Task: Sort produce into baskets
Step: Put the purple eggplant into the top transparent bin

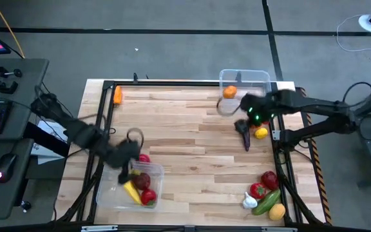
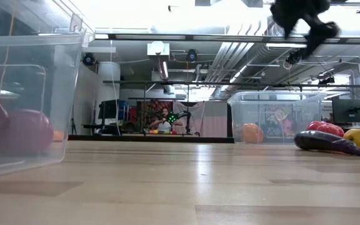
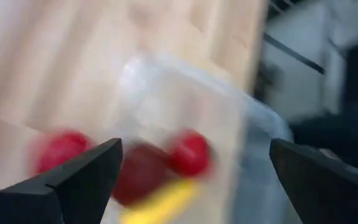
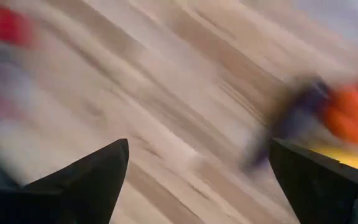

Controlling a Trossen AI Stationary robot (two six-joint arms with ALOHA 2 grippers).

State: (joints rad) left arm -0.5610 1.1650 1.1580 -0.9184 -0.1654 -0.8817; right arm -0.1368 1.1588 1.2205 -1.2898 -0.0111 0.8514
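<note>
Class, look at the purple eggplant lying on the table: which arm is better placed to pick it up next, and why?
The right. Its open end effector hangs beside the eggplant, while the left end effector, also open, is across the table over the near basket.

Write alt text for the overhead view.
Two dark arms work over a wooden table: the left gripper hangs open above a clear tub holding red and yellow produce, the right gripper open near a second tub with an orange piece. More produce lies loose along the table's right side.
</note>
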